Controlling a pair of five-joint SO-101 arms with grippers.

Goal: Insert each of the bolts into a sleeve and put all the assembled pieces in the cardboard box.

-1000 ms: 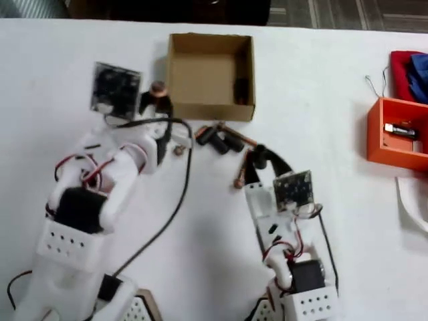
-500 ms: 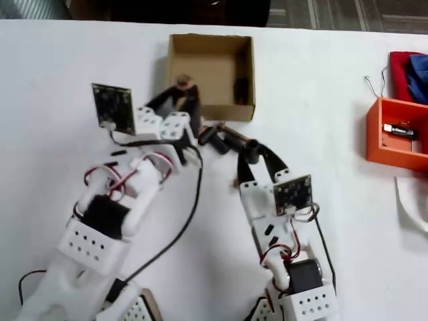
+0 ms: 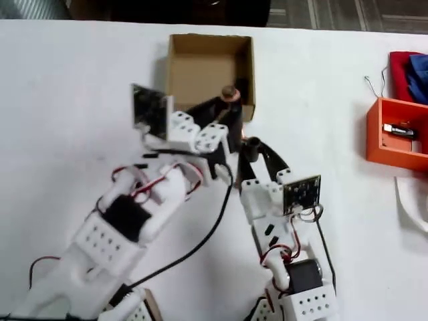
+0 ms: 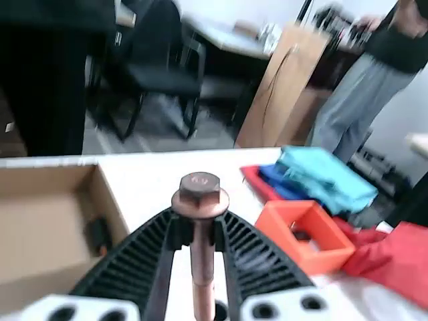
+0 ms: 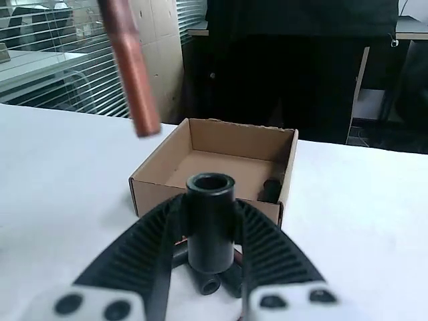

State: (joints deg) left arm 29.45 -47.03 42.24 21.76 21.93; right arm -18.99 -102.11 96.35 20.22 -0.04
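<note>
My left gripper is shut on a copper bolt, head up, held above the table by the cardboard box's near right corner. In the left wrist view the bolt stands upright between the black fingers. My right gripper is shut on a black sleeve, held upright just in front of the box. In the right wrist view the sleeve has its open bore facing up, and the bolt's shank hangs above and to one side of it. One assembled piece lies inside the box.
More black sleeves lie on the table under my right gripper. An orange bin and red and blue cloth sit at the table's right edge. White table stretches to the left of the box.
The left arm has swung right with the bolt, from the box's left side to its near right corner. The right arm has lifted the sleeve slightly towards the box.
</note>
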